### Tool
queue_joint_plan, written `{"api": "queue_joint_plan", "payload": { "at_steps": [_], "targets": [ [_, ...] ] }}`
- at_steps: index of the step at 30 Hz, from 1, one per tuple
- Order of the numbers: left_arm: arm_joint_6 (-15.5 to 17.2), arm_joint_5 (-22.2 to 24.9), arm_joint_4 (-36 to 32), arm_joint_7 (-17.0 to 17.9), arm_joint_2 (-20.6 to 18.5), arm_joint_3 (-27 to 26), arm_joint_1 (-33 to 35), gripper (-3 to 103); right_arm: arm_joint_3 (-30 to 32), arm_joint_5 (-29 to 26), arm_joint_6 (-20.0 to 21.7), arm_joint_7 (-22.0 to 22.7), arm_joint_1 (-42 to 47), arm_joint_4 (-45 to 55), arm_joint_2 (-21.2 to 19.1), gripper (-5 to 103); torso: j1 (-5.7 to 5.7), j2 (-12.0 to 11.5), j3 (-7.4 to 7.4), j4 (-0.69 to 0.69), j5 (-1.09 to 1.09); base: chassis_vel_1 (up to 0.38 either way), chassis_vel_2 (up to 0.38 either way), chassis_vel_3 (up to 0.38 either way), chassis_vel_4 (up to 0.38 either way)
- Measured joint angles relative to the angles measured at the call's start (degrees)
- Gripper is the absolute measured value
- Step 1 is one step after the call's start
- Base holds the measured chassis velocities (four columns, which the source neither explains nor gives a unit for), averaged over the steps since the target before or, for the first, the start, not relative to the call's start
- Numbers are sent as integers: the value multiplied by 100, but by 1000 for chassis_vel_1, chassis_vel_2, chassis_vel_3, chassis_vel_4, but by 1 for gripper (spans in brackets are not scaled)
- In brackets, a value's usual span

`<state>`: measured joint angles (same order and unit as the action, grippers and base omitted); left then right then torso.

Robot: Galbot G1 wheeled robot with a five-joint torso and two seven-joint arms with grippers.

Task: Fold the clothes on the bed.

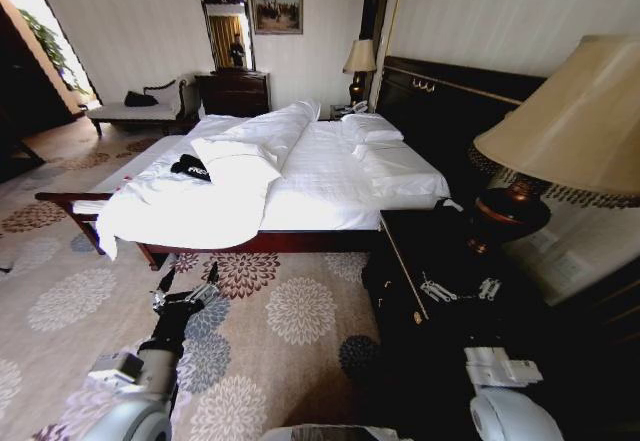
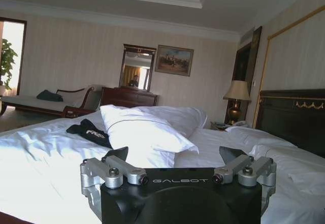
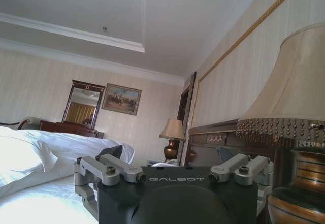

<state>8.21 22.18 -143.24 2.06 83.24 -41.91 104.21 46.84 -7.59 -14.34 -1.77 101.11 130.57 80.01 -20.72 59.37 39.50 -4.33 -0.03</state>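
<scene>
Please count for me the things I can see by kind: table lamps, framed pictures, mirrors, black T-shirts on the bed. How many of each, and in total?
Table lamps: 2
Framed picture: 1
Mirror: 1
Black T-shirt: 1
Total: 5

The word "GALBOT" stands in pale capital letters on the black housing of the left claw point(image 2: 173, 155), just below its two grey metal linkages, and the same word sits in the same place on the right claw point(image 3: 170, 155). White lettering shows on the black T-shirt point(image 2: 90, 131) lying on the bed point(image 1: 330, 176); it looks like "FREE" but is too small and creased to read with certainty.
</scene>
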Motion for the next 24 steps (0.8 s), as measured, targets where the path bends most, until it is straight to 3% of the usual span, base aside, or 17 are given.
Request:
{"api": "queue_joint_plan", "payload": {
  "at_steps": [24],
  "targets": [
    [-13,37,0,5,-62,-12,-39,100,44,-97,-67,-107,-24,-4,41,100,0,0,0,0,0,-33,33,39,-30]
  ]
}}
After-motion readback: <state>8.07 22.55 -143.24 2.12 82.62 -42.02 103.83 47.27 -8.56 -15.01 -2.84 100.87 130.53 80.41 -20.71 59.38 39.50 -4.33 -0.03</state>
